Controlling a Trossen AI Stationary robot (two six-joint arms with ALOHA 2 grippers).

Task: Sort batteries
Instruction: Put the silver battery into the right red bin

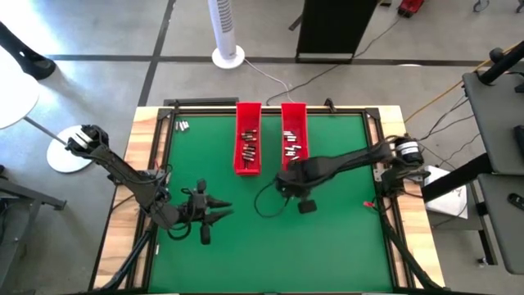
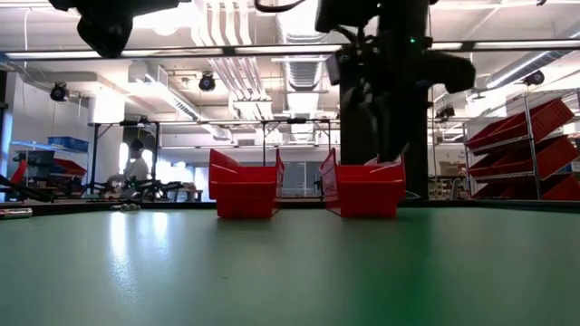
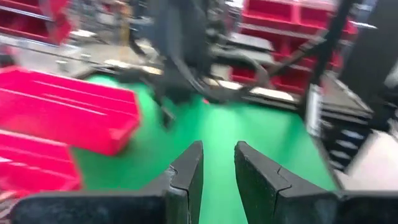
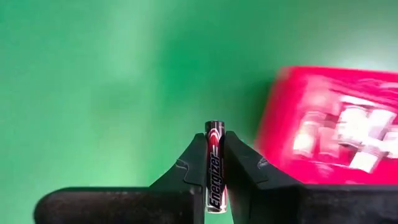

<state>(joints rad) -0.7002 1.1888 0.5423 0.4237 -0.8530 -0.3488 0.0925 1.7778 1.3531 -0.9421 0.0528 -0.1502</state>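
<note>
Bright ceiling lights (image 2: 163, 18) glare overhead; the green mat (image 2: 272, 272) shines softly; both wrist views smear, red tray (image 4: 336, 124) blurred at three o'clock.

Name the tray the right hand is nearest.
The right tray: the right hand, shut on a battery, hangs off its near end; the left tray lies farther off.

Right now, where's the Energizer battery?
The Energizer battery is pinched in the right hand, raised over the green mat beside the right red tray.

place: I work in an industrial lab or workshop | signs: bare ceiling ducts (image 2: 237, 36) and strip lights | racks of red bins (image 2: 530, 149) | concrete floor (image 1: 98, 33) | cables, tower fan (image 1: 226, 29) beside my green table (image 1: 327, 238)
</note>
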